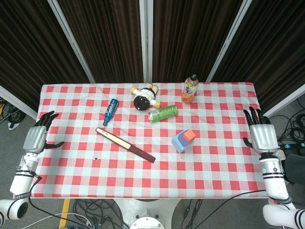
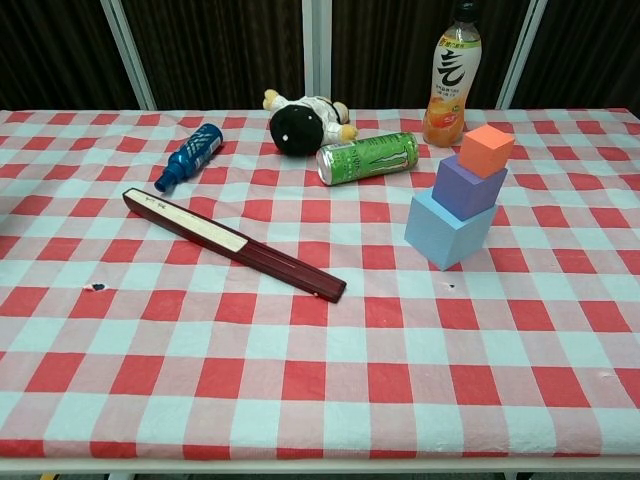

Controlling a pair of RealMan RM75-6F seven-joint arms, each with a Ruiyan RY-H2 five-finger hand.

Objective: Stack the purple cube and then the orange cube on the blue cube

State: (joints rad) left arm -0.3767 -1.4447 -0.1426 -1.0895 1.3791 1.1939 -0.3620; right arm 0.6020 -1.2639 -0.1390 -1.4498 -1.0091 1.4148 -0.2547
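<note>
Cube stack (image 2: 455, 205) just beside green can (image 2: 367, 157), orange bottle (image 2: 447, 80)

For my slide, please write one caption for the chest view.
Orange cube on purple cube on blue cube, stacked on the checked table.

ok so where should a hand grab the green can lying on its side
Grip the green can across the middle of its round body, coming down from above. It lies on its side, so its ends face sideways and the curved wall is exposed on top. The toy and bottle crowd the far side.
</note>
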